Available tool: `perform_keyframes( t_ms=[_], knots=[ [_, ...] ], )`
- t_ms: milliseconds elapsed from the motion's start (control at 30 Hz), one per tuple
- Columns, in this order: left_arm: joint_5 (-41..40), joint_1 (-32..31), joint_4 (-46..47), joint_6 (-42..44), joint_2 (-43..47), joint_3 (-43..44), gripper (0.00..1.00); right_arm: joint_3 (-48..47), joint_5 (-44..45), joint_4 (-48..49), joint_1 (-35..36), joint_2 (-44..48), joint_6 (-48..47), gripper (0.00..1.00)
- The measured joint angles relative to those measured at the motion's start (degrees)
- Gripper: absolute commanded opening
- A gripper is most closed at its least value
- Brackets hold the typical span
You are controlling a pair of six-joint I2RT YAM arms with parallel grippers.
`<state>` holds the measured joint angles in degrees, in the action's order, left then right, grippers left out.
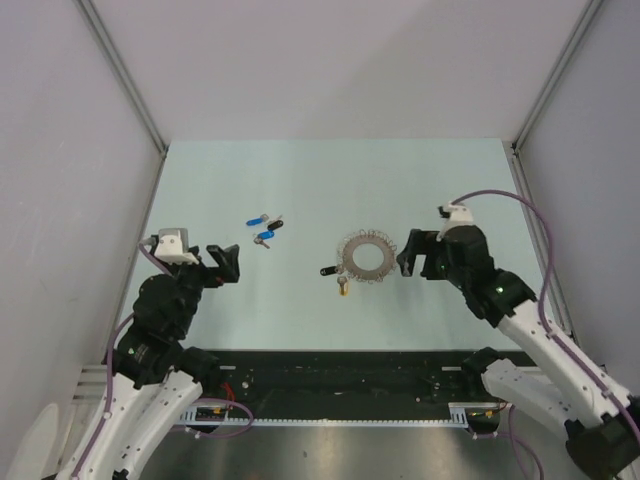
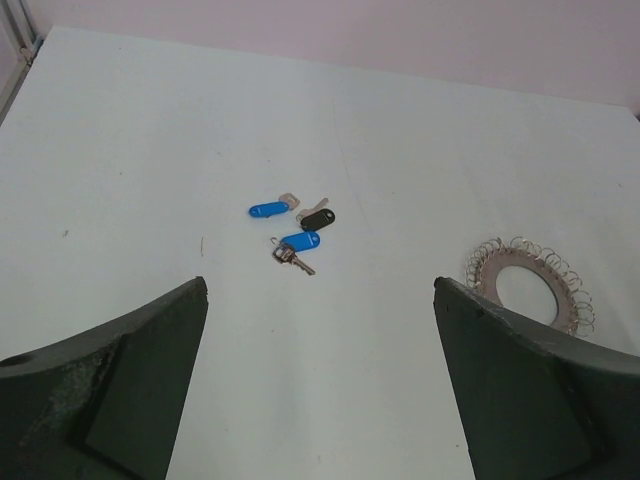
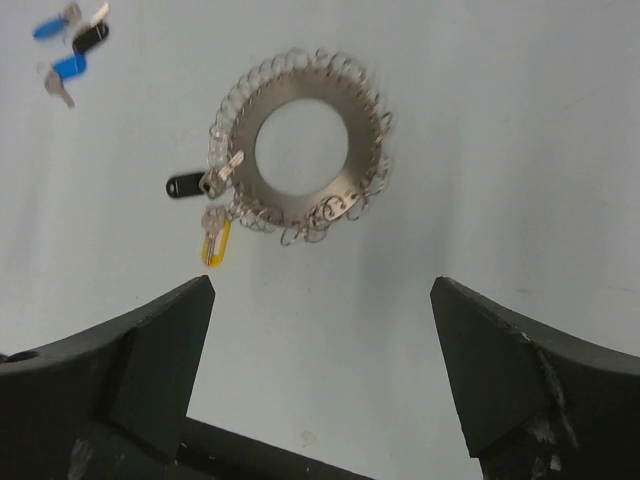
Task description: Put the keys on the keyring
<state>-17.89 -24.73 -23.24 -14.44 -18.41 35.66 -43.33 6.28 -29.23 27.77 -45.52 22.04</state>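
Both arms hang over the table [image 1: 450, 190] with nothing held: left gripper [image 2: 320, 290] fingers are spread wide, right gripper [image 3: 322, 285] fingers likewise. Just ahead of the right gripper the keyring [image 3: 352, 150] is laid flat, mid-table. In the right wrist view two keys are seen at its edge. The black-headed key [image 3: 186, 186] is at the ring's 9 o'clock, long axis roughly 9–3, blade pointed in at the ring. The yellow-headed key [image 3: 215, 243] is at 7 o'clock, axis 12–6, blade toward 6. Whether either is actually threaded cannot be told. Farther out, at the ring's 10 o'clock, three loose keys [image 2: 300, 240] are clustered, well apart from the ring; the upper blue one's axis is roughly 8–2 in the left wrist view. Step judged: next pick-up not yet begun. A right-gripper descent onto the keyring is called for, fingers closed across its band.
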Motion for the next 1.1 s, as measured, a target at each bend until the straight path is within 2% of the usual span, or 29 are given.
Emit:
perform_keyframes(
  t_ms=[133, 300, 633, 867, 1100],
  knots=[
    [0.8, 0.0, 0.0, 0.0, -1.4, 0.0, 1.00, 0.1, 3.0, 3.1, 8.8, -9.7, 1.5, 0.95],
    [2.1, 0.0, -0.1, 0.0, -2.7, 0.0, 1.00, 0.2, 6.6, 8.3, 16.2, -19.5, 2.9, 0.84],
    [3.3, 0.1, -0.1, 0.0, -3.5, 0.0, 1.00, -0.9, 9.6, 14.8, 18.3, -32.1, 5.2, 0.50],
    [3.6, 0.3, -0.3, 0.0, -4.7, 0.0, 1.00, -2.6, 9.7, 16.7, 19.2, -39.1, 5.6, 0.37],
    [3.8, 0.9, -0.4, 0.0, -4.9, 0.0, 1.00, -5.0, 9.3, 18.8, 19.4, -44.1, 5.1, 0.32]
  ],
)
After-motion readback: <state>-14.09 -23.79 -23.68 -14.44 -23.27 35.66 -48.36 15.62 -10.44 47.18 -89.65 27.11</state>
